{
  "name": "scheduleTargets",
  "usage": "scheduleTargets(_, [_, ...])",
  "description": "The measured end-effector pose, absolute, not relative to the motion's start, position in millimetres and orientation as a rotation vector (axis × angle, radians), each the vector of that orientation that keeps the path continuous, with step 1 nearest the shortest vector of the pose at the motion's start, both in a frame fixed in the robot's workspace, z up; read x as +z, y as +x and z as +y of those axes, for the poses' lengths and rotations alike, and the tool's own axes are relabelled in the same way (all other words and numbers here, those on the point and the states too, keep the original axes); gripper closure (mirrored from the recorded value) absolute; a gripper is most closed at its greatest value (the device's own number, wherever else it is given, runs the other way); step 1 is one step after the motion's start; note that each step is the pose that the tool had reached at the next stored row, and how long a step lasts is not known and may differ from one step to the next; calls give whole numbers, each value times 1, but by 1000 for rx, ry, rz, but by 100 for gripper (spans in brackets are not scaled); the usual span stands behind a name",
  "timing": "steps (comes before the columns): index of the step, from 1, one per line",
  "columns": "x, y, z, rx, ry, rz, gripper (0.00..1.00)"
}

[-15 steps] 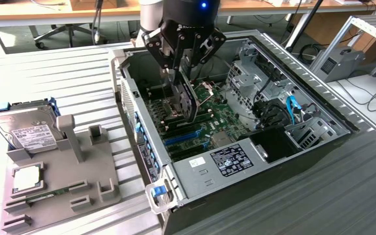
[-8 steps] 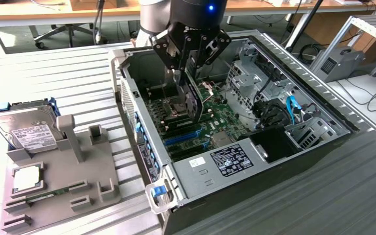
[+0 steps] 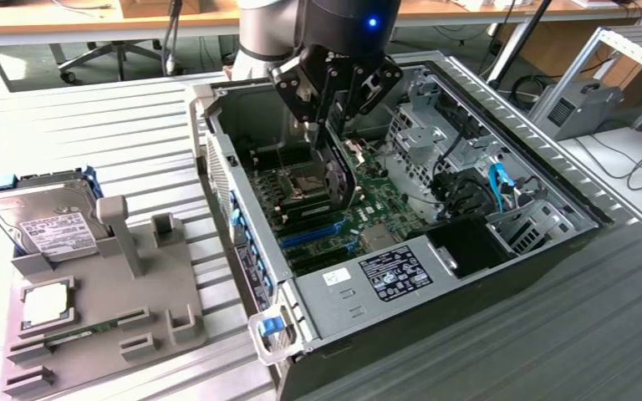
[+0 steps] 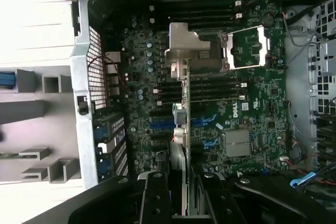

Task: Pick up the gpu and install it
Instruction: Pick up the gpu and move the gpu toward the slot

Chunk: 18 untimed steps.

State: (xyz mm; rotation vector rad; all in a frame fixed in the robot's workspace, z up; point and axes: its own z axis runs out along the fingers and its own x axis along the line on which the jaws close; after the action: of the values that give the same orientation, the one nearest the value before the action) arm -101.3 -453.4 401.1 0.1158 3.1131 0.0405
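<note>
The tool is clamped on the upper edge of the gpu, which hangs edge-down inside the open computer case, close over the green motherboard. To seat it well, the thin, rigid dark card should be kept square to the board, aligned along a narrow blue plastic slot and clear of the perforated sheet-metal wall.

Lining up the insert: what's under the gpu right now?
Held in the gripper, the gpu stands on edge above the green motherboard in the open case. Blue slots show beside its lower edge. The card hides whatever lies directly beneath it.
</note>
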Motion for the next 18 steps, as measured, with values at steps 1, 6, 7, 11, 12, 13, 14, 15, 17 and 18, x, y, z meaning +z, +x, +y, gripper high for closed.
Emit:
scheduleTargets(1, [401, -100, -453, 40, 116, 3113, 74])
scheduleTargets(6, [398, -93, -453, 40, 116, 3113, 74])
scheduleTargets(7, [397, -91, -453, 39, 116, 3113, 74])
scheduleTargets(11, [395, -86, -453, 39, 116, 3113, 74])
scheduleTargets(12, [394, -85, -453, 39, 116, 3113, 74])
scheduleTargets(13, [394, -84, -453, 39, 116, 3113, 74])
scheduleTargets(14, [393, -83, -453, 39, 116, 3113, 74])
scheduleTargets(15, [393, -82, -453, 39, 116, 3113, 74])
scheduleTargets(17, [392, -81, -453, 38, 116, 3113, 74])
scheduleTargets(18, [391, -80, -453, 38, 116, 3113, 74])
